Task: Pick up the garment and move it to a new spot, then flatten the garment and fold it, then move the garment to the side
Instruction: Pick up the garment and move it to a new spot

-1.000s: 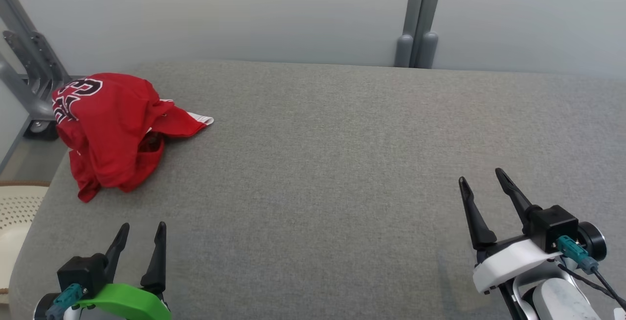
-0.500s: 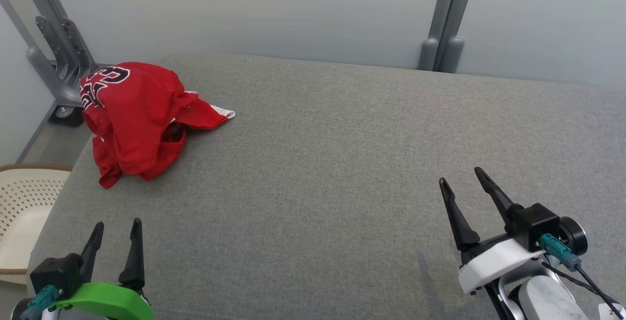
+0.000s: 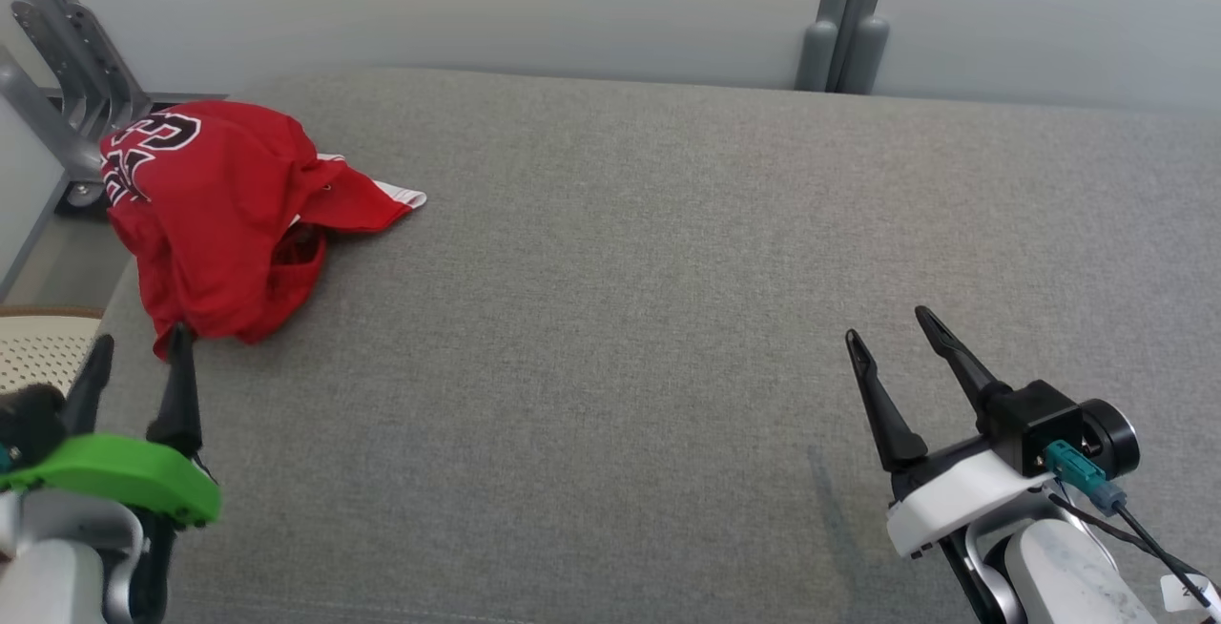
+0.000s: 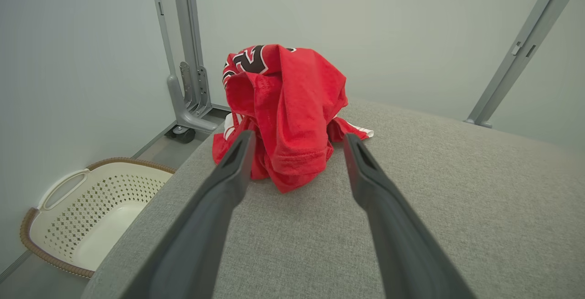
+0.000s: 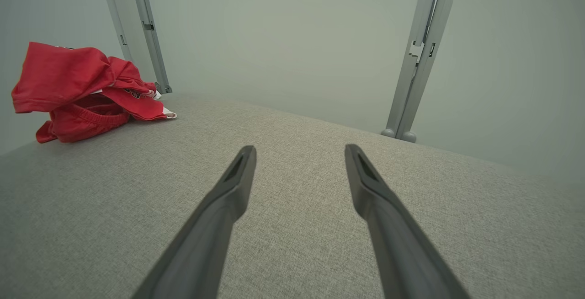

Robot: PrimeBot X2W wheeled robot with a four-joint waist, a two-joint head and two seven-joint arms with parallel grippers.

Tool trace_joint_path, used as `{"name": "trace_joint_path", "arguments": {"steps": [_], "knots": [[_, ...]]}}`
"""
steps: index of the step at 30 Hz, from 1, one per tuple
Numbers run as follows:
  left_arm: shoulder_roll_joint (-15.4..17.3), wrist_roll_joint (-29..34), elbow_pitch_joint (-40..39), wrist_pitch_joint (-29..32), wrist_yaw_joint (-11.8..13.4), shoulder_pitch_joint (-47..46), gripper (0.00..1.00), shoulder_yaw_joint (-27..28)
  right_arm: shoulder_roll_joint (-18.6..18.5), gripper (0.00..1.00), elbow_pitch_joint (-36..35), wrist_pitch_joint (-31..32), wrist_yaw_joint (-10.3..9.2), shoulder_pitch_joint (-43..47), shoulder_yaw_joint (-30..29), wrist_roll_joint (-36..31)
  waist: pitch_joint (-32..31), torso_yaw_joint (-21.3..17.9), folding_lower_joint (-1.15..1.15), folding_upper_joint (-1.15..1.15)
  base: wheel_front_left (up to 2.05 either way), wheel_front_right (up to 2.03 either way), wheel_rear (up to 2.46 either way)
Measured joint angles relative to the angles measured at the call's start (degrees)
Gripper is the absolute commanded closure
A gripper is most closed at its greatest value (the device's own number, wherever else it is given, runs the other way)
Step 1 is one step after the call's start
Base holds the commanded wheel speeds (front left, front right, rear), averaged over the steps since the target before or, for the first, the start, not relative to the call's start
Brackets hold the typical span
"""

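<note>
A crumpled red garment (image 3: 215,223) with black and white lettering lies in a heap at the far left corner of the grey table (image 3: 630,319). My left gripper (image 3: 140,340) stands open just in front of the heap's near edge, its fingers pointing at it. In the left wrist view the garment (image 4: 285,111) sits a short way past the open left gripper (image 4: 298,140), untouched. My right gripper (image 3: 890,326) is open above the table's right side, far from the cloth. From the right wrist the garment (image 5: 84,91) shows at far left, beyond the open right gripper (image 5: 299,150).
A cream perforated laundry basket (image 4: 87,214) sits on the floor left of the table, below its edge. Grey metal posts (image 3: 844,18) and a bracket (image 3: 57,61) stand against the pale wall behind the table. The table's middle is bare grey fabric.
My left gripper has moved forward and left, up to the near edge of the garment. The head camera has shifted between frames. The right gripper has hardly moved.
</note>
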Motion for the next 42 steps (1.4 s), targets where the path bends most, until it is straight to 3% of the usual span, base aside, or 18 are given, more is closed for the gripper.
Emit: {"name": "trace_joint_path", "arguments": {"steps": [13,20,29,31,33,34,42], "knots": [[9.7,0.4,4.1,17.7,1.5,-18.1,0.0,0.9,0.4,0.0,-0.7,-0.1,0.57,-5.0,1.4,-1.7,9.0,-2.5,0.0,0.0,0.0,0.0,0.0],[10.0,-0.4,7.8,22.6,2.3,-22.8,0.0,1.3,1.0,0.0,-0.6,-0.1,0.98,-8.9,1.9,-2.0,13.7,-4.3,0.0,0.0,0.0,0.0,0.0],[9.8,-0.4,11.2,23.6,2.3,-26.2,0.0,0.0,1.2,0.0,0.2,-0.2,0.9,-9.8,0.5,-2.0,16.4,-7.2,0.0,0.0,0.0,0.0,0.0],[9.8,-0.2,11.5,23.6,2.3,-27.1,0.05,-0.3,1.3,0.0,0.5,-0.2,0.9,-9.8,0.5,-2.0,16.6,-7.4,0.0,0.0,0.0,0.0,0.0],[9.8,0.3,12.1,23.6,2.3,-27.5,0.6,-0.5,1.3,0.0,0.7,-0.2,0.89,-9.8,0.5,-2.0,16.6,-7.5,0.0,0.0,0.0,0.0,0.0],[9.8,0.4,12.6,23.5,2.3,-27.6,0.99,-0.5,1.3,0.0,0.9,-0.2,0.89,-9.8,0.5,-2.0,16.6,-7.5,0.0,0.0,0.0,0.0,0.0],[10.9,1.7,12.1,21.5,2.1,-31.6,1.0,-1.5,1.7,0.0,1.5,-0.2,0.79,-9.8,0.3,-2.0,16.0,-7.6,0.0,0.0,0.0,0.0,0.0]]}}
